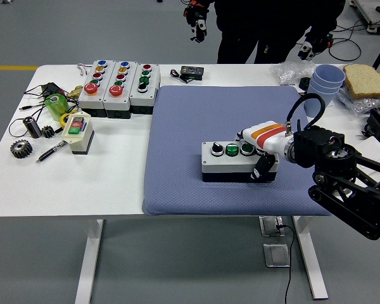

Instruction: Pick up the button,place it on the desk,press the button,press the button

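- The right hand [261, 152] comes in from the right edge of the table [114, 183], its fingers wrapped around the right end of the button box [234, 161].
- White knuckles lie over the top of the box and a dark thumb presses against its front face, so the hand is clamped on it.
- The button box sits flat on the blue mat [196, 126], near the mat's middle, long side roughly parallel to the table's near edge.
- On its lid I can see a black knob at the left and two green buttons next to it; the right end is hidden under the hand.
- The mat covers the middle and right of the table, reaching almost to the near edge.
- Over at the far left, three more button boxes [118, 85] stand side by side, just beside the mat's far left corner.
- Nearer the left edge: a green roll [54, 105], a small switch box [78, 132] with a red and a green key, a gear [20, 149] and a pen [50, 152].
- At the far right corner, stacked blue cups [326, 81] and a slice of bread [365, 80].
- A small black device [191, 72] lies at the far edge.
- A person in dark clothes [266, 28] stands beyond the far edge, both hands hanging clear of the table.
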Motion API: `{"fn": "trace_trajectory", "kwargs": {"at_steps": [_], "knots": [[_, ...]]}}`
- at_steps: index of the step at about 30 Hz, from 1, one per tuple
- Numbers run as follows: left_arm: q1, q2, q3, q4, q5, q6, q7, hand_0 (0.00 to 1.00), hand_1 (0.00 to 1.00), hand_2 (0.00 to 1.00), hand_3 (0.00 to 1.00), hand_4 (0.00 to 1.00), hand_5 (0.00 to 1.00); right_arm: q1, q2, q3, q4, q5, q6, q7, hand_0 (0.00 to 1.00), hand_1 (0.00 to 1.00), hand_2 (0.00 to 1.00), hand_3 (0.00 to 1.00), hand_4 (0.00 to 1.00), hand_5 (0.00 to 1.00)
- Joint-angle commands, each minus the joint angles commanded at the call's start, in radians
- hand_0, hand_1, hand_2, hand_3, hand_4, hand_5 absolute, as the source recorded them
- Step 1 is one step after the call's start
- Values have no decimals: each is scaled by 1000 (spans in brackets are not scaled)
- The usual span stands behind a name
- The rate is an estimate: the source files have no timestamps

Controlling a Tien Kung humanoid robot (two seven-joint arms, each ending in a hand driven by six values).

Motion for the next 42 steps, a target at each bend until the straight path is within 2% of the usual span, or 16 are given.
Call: {"fn": "trace_trajectory", "kwargs": {"at_steps": [7,8,12,13,19,20,25,26,30,31,32,38,42], "knots": [[-4,1,4,0,-9,0,-3,628,663,682,604,343,646,-15,-2,26,-7,-13,0,13,194,84,353,520,630,2],[-4,1,5,0,-12,0,-3,628,663,682,604,344,648,-15,-2,27,-8,-17,3,17,280,139,390,527,688,20],[-6,1,3,0,-10,0,-3,628,663,682,604,344,648,-17,-1,25,-14,-59,7,38,280,139,390,527,688,20],[-7,1,8,0,-16,0,-4,628,663,682,604,343,647,-18,-1,25,-14,-74,8,45,663,478,551,629,856,119],[-7,1,14,0,-25,1,-6,628,663,682,604,343,647,-22,-3,33,-11,-92,20,79,663,478,551,629,856,119],[-8,0,14,0,-25,1,-6,628,663,682,604,344,648,-23,-4,35,-10,-93,21,85,906,779,805,824,930,137],[-8,0,17,0,-27,1,-7,628,663,682,604,344,648,-30,-6,54,-4,-82,35,102,906,779,805,824,930,137],[-8,0,16,0,-25,0,-6,628,663,682,604,343,646,-33,-7,60,-3,-77,38,104,998,887,949,959,966,133],[-8,0,17,0,-26,0,-7,628,663,682,604,343,646,-48,-9,83,4,-49,55,97,998,887,949,959,966,133],[-8,0,16,0,-25,1,-6,628,663,682,604,343,646,-53,-10,91,7,-43,52,96,998,887,949,959,966,133],[-8,0,16,0,-25,1,-6,628,663,682,604,344,649,-55,-11,94,9,-41,51,96,998,953,998,998,980,124],[-8,-1,15,0,-24,1,-6,628,663,682,604,344,648,-83,-23,148,66,-19,-11,95,998,957,998,998,994,125],[-9,-1,13,0,-21,1,-6,628,663,682,604,344,648,-98,-34,196,125,-15,-20,96,998,957,998,998,994,125]]}}
